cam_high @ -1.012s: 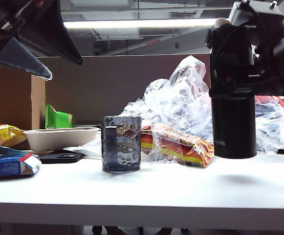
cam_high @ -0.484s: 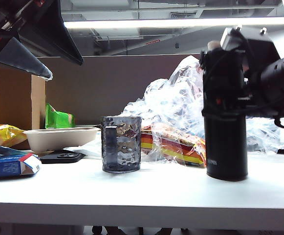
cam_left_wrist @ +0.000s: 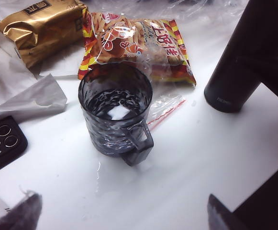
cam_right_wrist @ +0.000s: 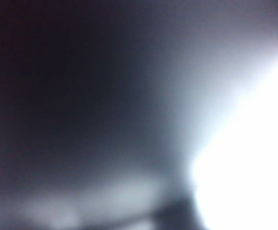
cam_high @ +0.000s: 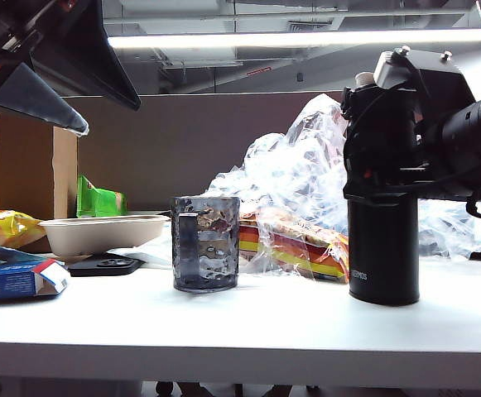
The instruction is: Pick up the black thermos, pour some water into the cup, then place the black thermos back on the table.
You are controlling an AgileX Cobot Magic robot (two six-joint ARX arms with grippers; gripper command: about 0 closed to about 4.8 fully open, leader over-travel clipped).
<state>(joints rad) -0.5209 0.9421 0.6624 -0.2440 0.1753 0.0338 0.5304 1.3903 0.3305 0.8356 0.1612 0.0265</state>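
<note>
The black thermos (cam_high: 382, 248) stood upright on the white counter (cam_high: 306, 322), well to the right of the cup (cam_high: 205, 243). The right end effector (cam_high: 385, 178) sat around the flask's upper body; whether it was gripping or letting go, I could not tell, and the right wrist view was nothing but dark blur. The left end effector (cam_left_wrist: 124, 218) hung above the counter on the near left, spread wide and empty, only its tips showing. The cup, handle toward that camera, looked to have some water in it. The risk, as I judged it: if the right end effector pulled away while one pad dragged on the flask, so tall and slim a thing could tip toward the snack bag (cam_high: 302, 244) or the cup.
</note>
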